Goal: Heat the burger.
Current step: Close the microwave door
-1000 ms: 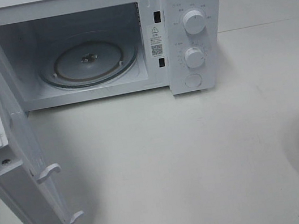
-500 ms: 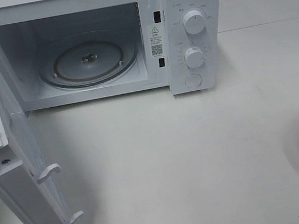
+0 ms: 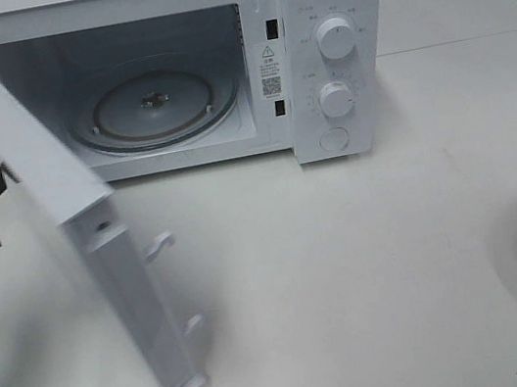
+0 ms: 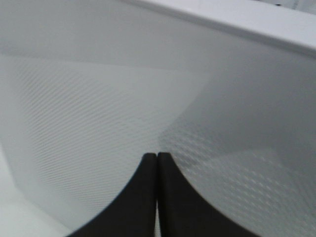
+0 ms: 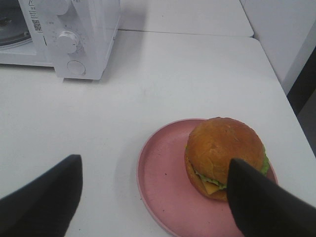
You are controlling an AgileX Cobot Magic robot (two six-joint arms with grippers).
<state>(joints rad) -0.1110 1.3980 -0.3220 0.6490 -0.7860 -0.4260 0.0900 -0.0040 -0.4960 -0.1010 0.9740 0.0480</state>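
Microwave oven (image 3: 326, 3): cavity open, holding only its bare glass turntable (image 3: 152, 102). Door (image 3: 65, 226): part-swung. Left gripper (image 4: 157, 197): jaws pressed together, tips at the door's outer face, apparently to push it. Right gripper (image 5: 153, 197): jaws spread wide, empty, poised over the pink plate (image 5: 163, 187), likely to grasp. Burger (image 5: 224, 155): on that plate, well apart from the oven.

The high camera looks steeply down on the table (image 3: 370, 264), facing the open microwave (image 3: 334, 52) at its far edge. The left wrist camera sits almost against the microwave door (image 4: 123, 98). The right wrist camera looks down over the plate (image 5: 163, 187) near the table's right edge, sharing the microwave's dials (image 5: 68, 40) with the high view.
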